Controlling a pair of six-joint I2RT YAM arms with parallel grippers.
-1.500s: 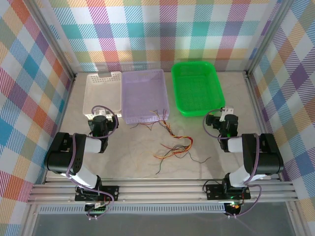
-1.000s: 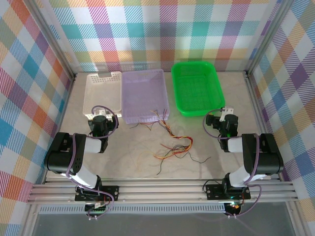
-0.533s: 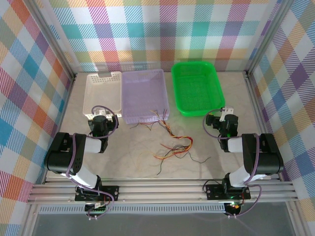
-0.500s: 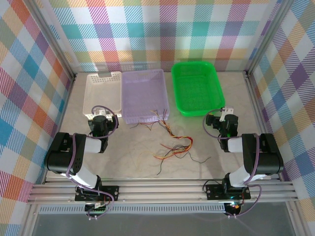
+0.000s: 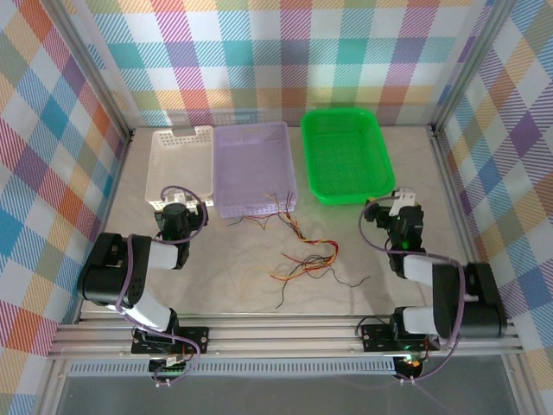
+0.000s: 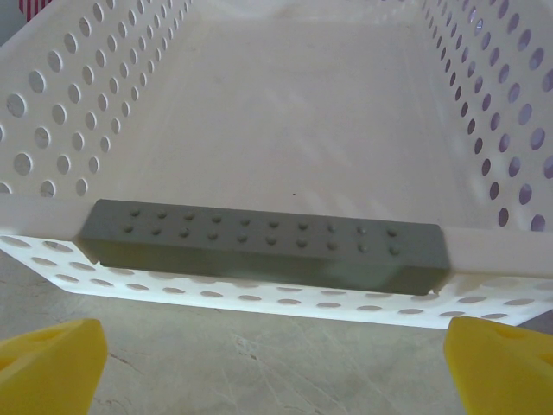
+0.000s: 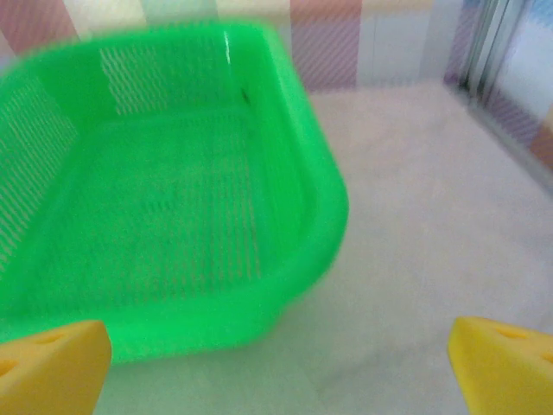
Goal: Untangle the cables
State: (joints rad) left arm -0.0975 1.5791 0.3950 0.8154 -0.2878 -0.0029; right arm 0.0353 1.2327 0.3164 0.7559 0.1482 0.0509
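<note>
Left gripper: the left gripper stood wide, with a yellow fingertip at each lower corner of the wrist view and nothing between them.
Left gripper's place: low over the surface, facing the near wall of the white basket, just short of the grey strip on its rim.
Left arm: the left arm was folded, elbow out near the left edge, forearm running right and away to the wrist.
Right gripper: the right gripper also stood wide and held nothing.
Right gripper's place: well above the surface, aimed past the near right corner of the green basket, apart from it.
Right arm: the right arm rose from its base at the near right, bent at the elbow, and its forearm slanted left and away toward the green basket.
Cables: the cables lay tangled on the surface between the two arms, well apart from both grippers. There were red and orange strands in the knot and thin black ones trailing toward the near side. A few strands reached the near edge of the lilac basket.
Baskets: white, lilac and green stood in a row along the far side, with white and lilac touching and green a little apart.
</note>
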